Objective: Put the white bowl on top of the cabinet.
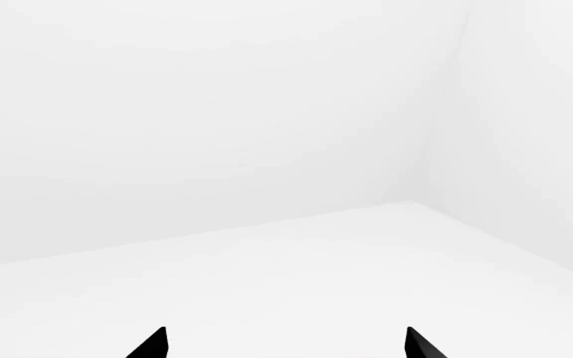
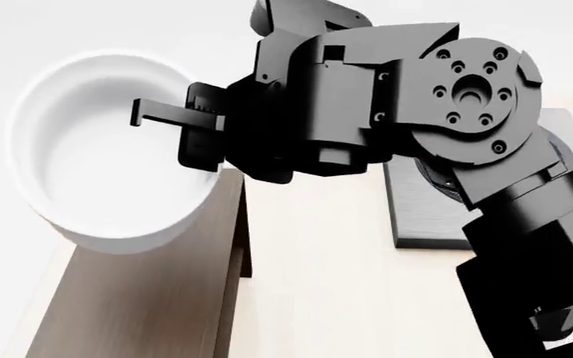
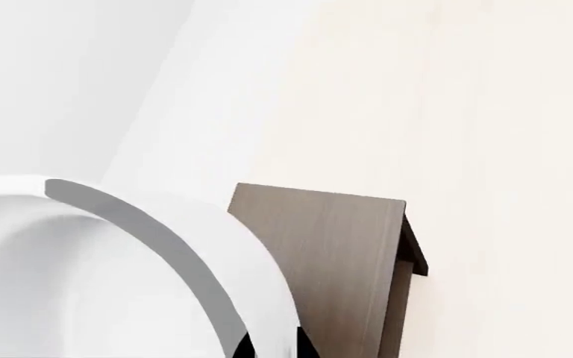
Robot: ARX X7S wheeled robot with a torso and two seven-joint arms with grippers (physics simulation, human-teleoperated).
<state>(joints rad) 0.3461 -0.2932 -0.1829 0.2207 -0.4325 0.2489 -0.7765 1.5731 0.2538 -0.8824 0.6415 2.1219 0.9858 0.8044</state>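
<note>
The white bowl (image 2: 107, 171) is deep and glossy, and it is held up over the far end of the cabinet (image 2: 137, 306). My right gripper (image 2: 202, 142) is shut on the bowl's right rim, one finger inside the wall and one outside. In the right wrist view the fingertips of that gripper (image 3: 272, 347) pinch the bowl (image 3: 87, 283) wall, with the cabinet (image 3: 336, 253) top beyond it. Whether the bowl touches the cabinet cannot be told. My left gripper (image 1: 286, 344) is open with nothing between its tips, facing white walls, and it is out of the head view.
A grey square stove plate (image 2: 426, 209) lies on the pale wooden table (image 2: 336, 283) right of the cabinet, partly behind my right arm. That arm fills the head view's right half.
</note>
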